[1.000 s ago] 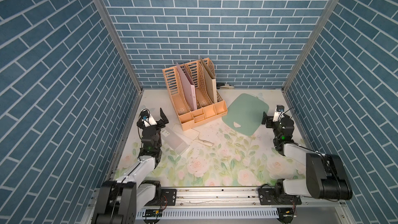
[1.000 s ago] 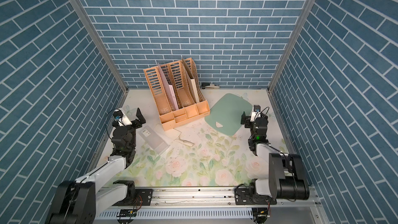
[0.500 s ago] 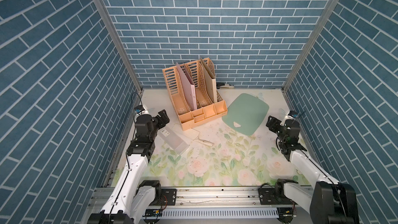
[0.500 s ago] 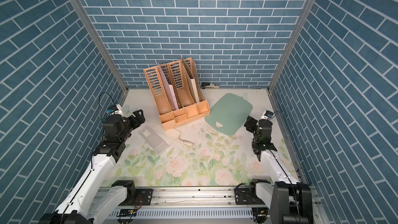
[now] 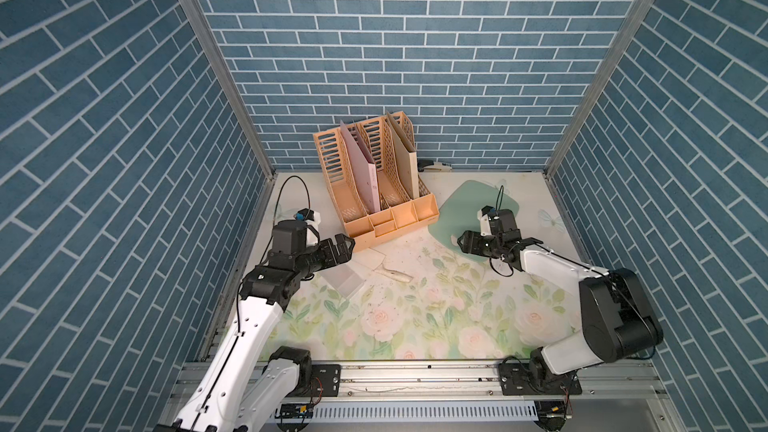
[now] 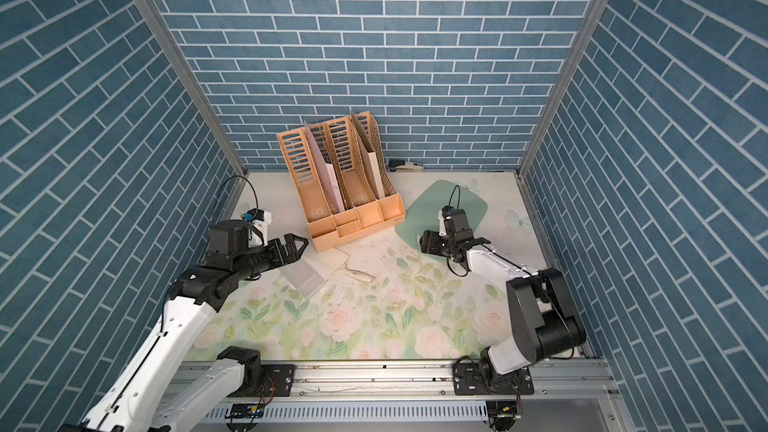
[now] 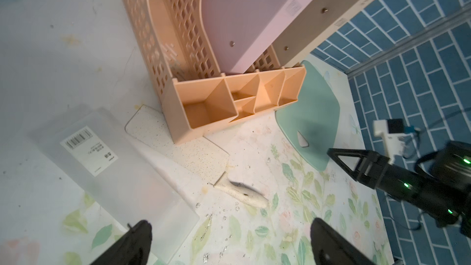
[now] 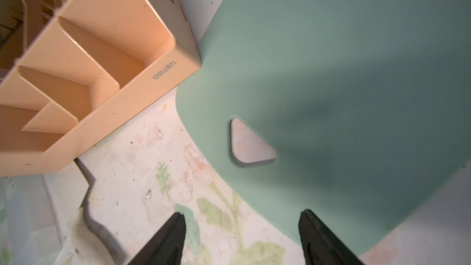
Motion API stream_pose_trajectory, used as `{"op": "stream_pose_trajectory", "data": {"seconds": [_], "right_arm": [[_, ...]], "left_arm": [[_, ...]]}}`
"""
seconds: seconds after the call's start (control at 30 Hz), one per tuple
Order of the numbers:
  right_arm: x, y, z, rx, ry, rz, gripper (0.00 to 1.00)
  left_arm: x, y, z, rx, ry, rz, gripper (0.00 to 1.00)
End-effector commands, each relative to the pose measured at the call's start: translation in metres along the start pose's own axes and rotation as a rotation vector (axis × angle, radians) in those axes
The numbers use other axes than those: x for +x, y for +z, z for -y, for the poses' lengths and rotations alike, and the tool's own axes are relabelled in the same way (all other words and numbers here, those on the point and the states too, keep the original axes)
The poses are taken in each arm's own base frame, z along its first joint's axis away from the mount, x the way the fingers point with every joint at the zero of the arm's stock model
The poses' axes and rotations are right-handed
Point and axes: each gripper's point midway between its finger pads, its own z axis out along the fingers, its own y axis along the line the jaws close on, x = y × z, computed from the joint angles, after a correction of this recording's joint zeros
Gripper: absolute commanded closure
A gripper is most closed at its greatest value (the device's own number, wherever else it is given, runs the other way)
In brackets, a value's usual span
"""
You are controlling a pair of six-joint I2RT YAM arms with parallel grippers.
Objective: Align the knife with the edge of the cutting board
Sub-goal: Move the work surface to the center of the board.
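Observation:
The knife [image 7: 240, 195], an off-white cleaver, lies flat on the floral mat. Its speckled blade [image 7: 196, 156] is tucked partly under the organiser's corner and a translucent packet. It shows in both top views [image 5: 392, 275] [image 6: 359, 275]. The mint cutting board [image 5: 465, 205] [image 6: 428, 209] [image 7: 313, 113] [image 8: 331, 59] lies at the back right, one corner against the organiser. My left gripper [image 5: 345, 246] [image 6: 298, 243] [image 7: 230, 223] is open, above the mat just short of the knife. My right gripper [image 5: 462, 241] [image 6: 424, 241] [image 8: 242, 214] is open over the board's near end, by its triangular hole, and holds nothing.
An orange file organiser [image 5: 374, 184] [image 7: 229, 103] with folders stands at the back middle. A grey translucent packet [image 5: 344, 280] [image 7: 109, 169] with a barcode label lies left of the knife. A stapler [image 5: 434, 166] sits by the back wall. Brick-patterned walls close three sides.
Both arms have lifted from their folded poses and reached inward. The left gripper moved toward the knife, and the right gripper swung out over the board's near end.

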Motion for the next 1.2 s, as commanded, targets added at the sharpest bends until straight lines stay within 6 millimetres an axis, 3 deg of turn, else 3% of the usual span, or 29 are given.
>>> {"op": "stream_pose_trajectory", "data": {"seconds": [0.0,0.13,0.3,0.47,0.7,0.93,1.1,1.17], "right_arm": [[0.008,0.010,0.009,0.043,-0.056,-0.072,0.26],[0.005,0.025,-0.005,-0.021,-0.083,-0.113,0.27],[-0.001,0.038,-0.019,-0.062,-0.120,-0.113,0.27],[0.009,0.060,-0.019,-0.074,-0.112,-0.182,0.28],[0.057,0.066,-0.038,-0.112,-0.113,-0.279,0.29],[0.133,0.054,-0.098,-0.215,-0.129,-0.332,0.31],[0.156,0.043,-0.140,-0.281,-0.048,-0.285,0.31],[0.168,0.036,-0.166,-0.328,-0.057,-0.279,0.31]], "left_arm": [[-0.006,-0.025,0.003,-0.035,0.149,0.034,0.00],[0.005,-0.025,0.003,0.002,0.186,0.068,0.00],[-0.004,-0.051,0.007,0.001,0.197,0.204,0.00],[-0.001,-0.044,0.003,-0.016,0.189,0.178,0.00],[0.012,-0.009,-0.017,-0.093,0.150,0.037,0.01],[0.022,0.014,-0.034,-0.158,0.117,-0.053,0.00],[0.029,0.025,-0.040,-0.179,0.110,-0.100,0.00],[0.031,0.026,-0.041,-0.184,0.109,-0.109,0.00]]}}
